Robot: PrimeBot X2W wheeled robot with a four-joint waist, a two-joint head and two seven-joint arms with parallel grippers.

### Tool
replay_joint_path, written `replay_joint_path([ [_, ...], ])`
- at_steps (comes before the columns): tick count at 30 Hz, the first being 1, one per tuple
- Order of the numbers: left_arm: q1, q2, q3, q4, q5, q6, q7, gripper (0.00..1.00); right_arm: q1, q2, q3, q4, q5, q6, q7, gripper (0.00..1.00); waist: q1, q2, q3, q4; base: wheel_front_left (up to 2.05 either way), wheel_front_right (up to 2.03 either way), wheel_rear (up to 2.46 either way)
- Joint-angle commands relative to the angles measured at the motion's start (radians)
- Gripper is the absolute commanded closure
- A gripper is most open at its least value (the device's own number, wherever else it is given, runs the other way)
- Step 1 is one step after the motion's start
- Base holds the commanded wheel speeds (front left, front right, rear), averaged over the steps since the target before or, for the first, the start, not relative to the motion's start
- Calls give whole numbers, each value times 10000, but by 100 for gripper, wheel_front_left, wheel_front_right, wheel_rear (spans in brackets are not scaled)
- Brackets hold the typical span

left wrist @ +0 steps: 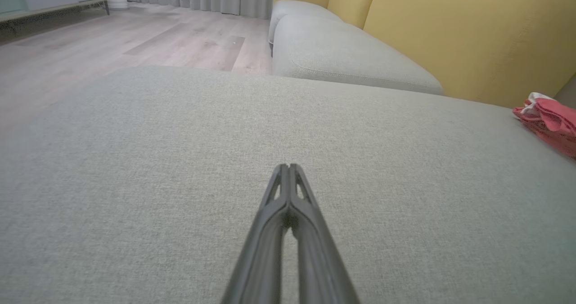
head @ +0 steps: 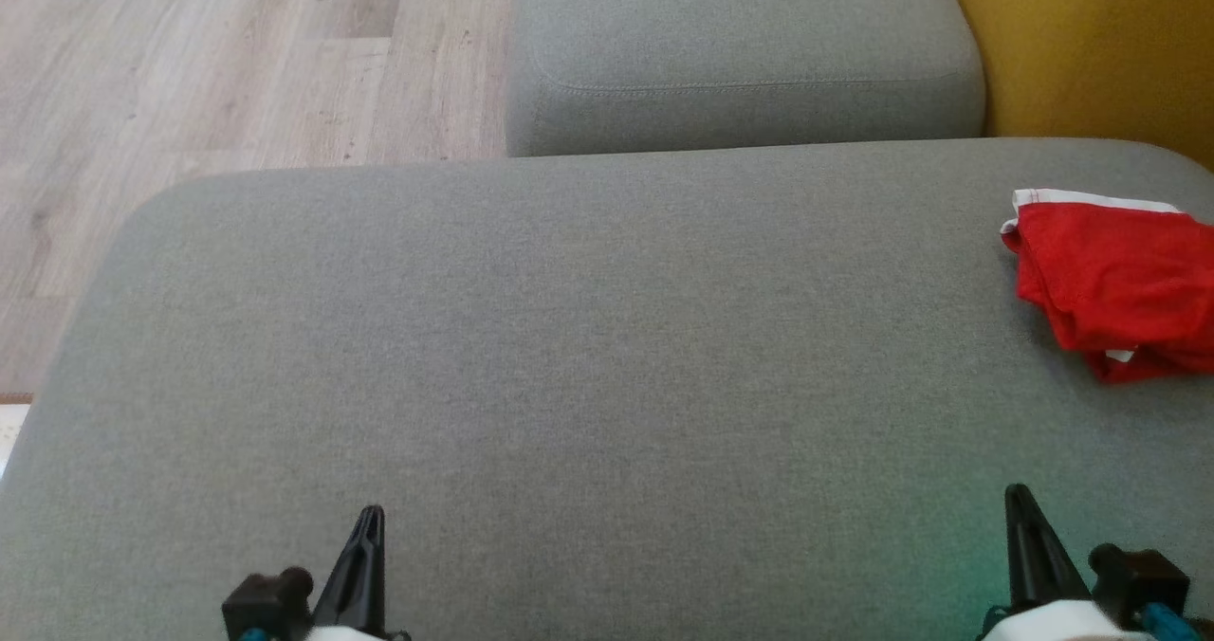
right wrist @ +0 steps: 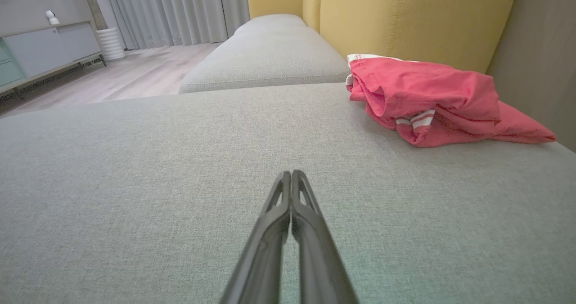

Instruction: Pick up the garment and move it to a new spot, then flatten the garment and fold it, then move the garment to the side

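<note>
The garment (head: 1119,281) is a crumpled red piece with white trim, lying at the far right of the grey seat cushion (head: 569,338); part of it runs past the head view's right edge. It also shows as a red heap, the garment (right wrist: 436,99), ahead and to the right in the right wrist view, and as a sliver, the garment (left wrist: 551,119), at the right edge of the left wrist view. My left gripper (head: 372,518) sits low at the lower left, shut and empty. My right gripper (head: 1017,499) sits at the lower right, shut and empty, well short of the garment.
A second grey cushion (head: 740,53) lies beyond the near one. A yellow backrest (head: 1100,44) rises at the far right. Wooden floor (head: 218,63) lies past the cushion's left and far edges. A low cabinet (right wrist: 45,52) and curtains (right wrist: 171,11) stand across the room.
</note>
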Motion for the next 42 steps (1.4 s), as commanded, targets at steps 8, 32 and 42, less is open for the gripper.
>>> replay_joint_path([
  [8, -526, 40, 277, -284, -1133, -108, 226, 100, -371, -27, -44, -385, 1266, -1, 247, 100, 1, 0, 60, -37, 0, 0, 0],
  [32, -1032, 88, 727, -173, -3859, -363, 837, 100, -719, -45, 26, -635, 4228, -2, 841, 100, 1, 0, 217, -135, 0, 0, 0],
  [42, -1242, 98, 934, -142, -5030, -472, 1111, 100, -898, -53, 25, -711, 5503, -3, 1128, 100, 1, 0, 285, -178, 0, 0, 0],
])
